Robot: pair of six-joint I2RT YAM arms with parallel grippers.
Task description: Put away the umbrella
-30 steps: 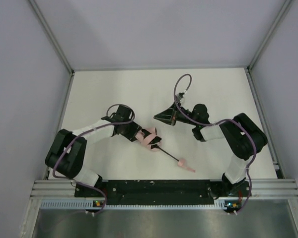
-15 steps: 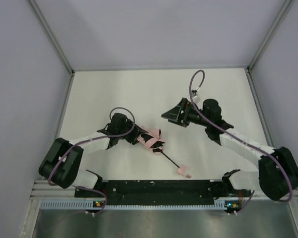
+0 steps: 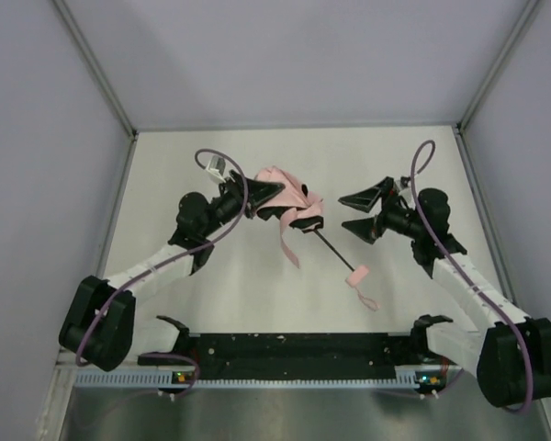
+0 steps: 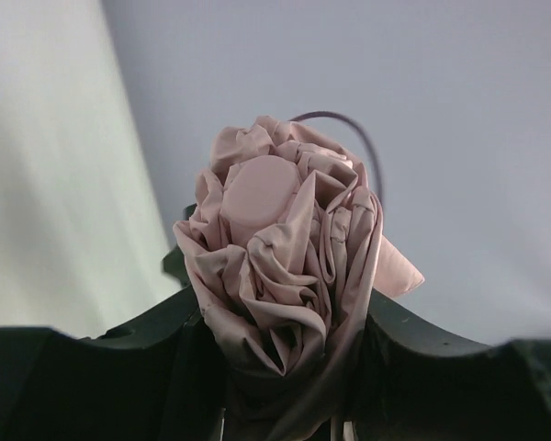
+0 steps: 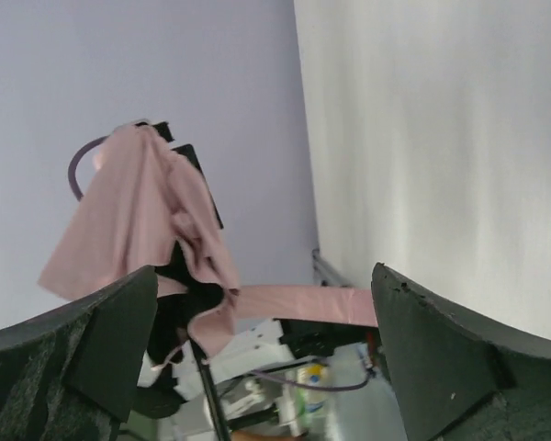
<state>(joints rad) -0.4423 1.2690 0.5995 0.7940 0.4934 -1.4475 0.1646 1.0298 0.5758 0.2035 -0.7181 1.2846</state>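
left gripper (image 3: pixel 264 197): clamped on the bunched pink canopy (image 3: pixel 289 191) of the umbrella (image 4: pixel 275 266); jaws part-way apart with fabric filling the gap; in the left wrist view the folds bulge up between the black fingers (image 4: pixel 147 340), with the round pink top cap (image 4: pixel 262 188) facing the camera

right gripper (image 3: pixel 365 210): jaws wide apart, nothing between them; pointed at the umbrella from the right, just beside the shaft, not touching it; the right wrist view shows both fingers (image 5: pixel 101 340) spread at the frame edges with the pink fabric (image 5: pixel 138 211) seen through the gap

umbrella location: mid-table, a little toward the far side, between the two grippers; canopy end held by the left gripper

shaft (image 3: pixel 331 248): thin, black; runs from the canopy diagonally toward the near right

handle (image 3: pixel 357 277): small, pink, at the near end of the shaft; wrist strap (image 3: pixel 371 300) trails past it; can't tell if the handle rests on the table (image 3: pixel 211 303) or hangs just above it

loose tab (image 3: pixel 292 246): pink strip hanging from the canopy toward the near edge

cable (image 3: pixel 222 154): purple loop over the left wrist; not part of the umbrella
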